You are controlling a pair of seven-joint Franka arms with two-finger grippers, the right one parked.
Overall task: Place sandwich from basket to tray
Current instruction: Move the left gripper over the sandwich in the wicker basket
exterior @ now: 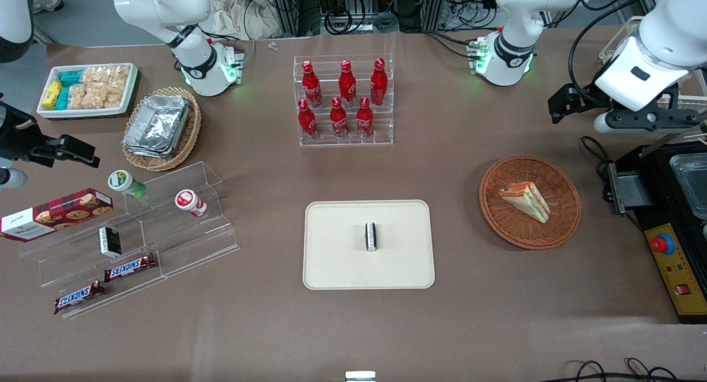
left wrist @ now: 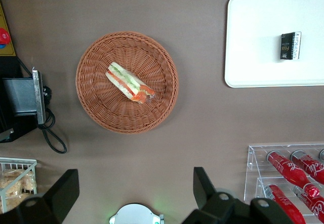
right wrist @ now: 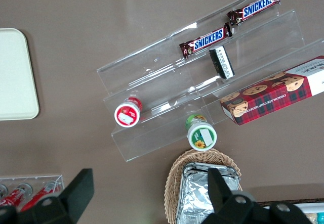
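Note:
The sandwich (exterior: 526, 200) is a clear-wrapped wedge of pale bread with orange-red and green layers. It lies in the round reddish-brown wicker basket (exterior: 558, 230) toward the working arm's end of the table. Both show in the left wrist view: the sandwich (left wrist: 129, 83) in the basket (left wrist: 96, 107). The cream tray (exterior: 337, 260) lies at the table's middle, also in the left wrist view (left wrist: 253, 37), with a small black packet (exterior: 371, 237) on it. My left gripper (exterior: 569, 103) hangs open and empty high above the table, farther from the front camera than the basket. Its fingers (left wrist: 202, 186) stand wide apart.
A clear rack of red bottles (exterior: 345, 103) stands farther from the front camera than the tray. A black machine with a red button (exterior: 665, 244) sits beside the basket at the table's edge. Snack shelves (exterior: 138, 233), a foil-tray basket (exterior: 163, 127) and a white bin (exterior: 88, 89) lie toward the parked arm's end.

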